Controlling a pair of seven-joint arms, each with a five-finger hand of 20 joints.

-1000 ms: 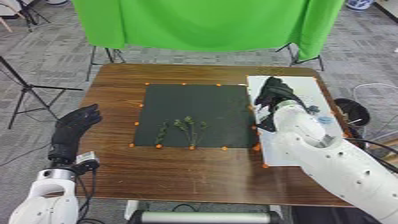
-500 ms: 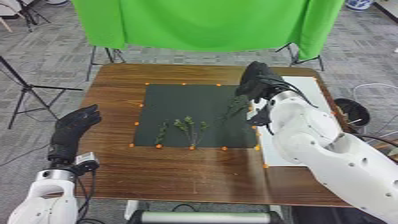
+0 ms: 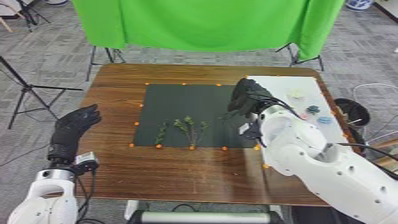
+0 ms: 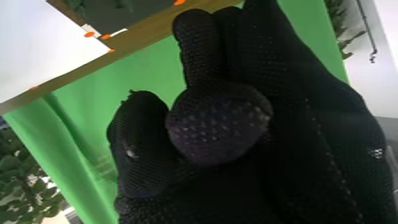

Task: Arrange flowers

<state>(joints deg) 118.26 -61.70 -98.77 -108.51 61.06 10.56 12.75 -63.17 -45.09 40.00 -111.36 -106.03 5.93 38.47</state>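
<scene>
Head view: the brown worktop (image 3: 115, 165) spans the middle, with a green cloth (image 3: 204, 25) hanging beyond its far edge. On it lies a dark sheet (image 3: 178, 100), and to the right of that a white sheet (image 3: 275, 86). The right hand (image 3: 245, 98) is over the dark sheet's right part, near the border between the two; how far it is open, and whether it has hold of a stem, I cannot tell. The left hand (image 3: 78, 120) is off to the left with relaxed fingers, holding nothing.

Green sprigs (image 3: 189, 131) lie in the lower middle of the dark sheet, a slim sprig (image 3: 162, 133) just left of them. On the white sheet are a pale yellow flower (image 3: 296, 93), a dark teal one (image 3: 313, 109) and a light blue one (image 3: 325, 120).

The step in hand looks like setting greenery at the right of the arrangement. Done well, it wants a low, level approach, a light hold on the stem rather than the leaves, and the piece laid flat before release. Lifting straight up afterwards should keep the glove from snagging leaves or dragging the neighbouring sprigs askew.
</scene>
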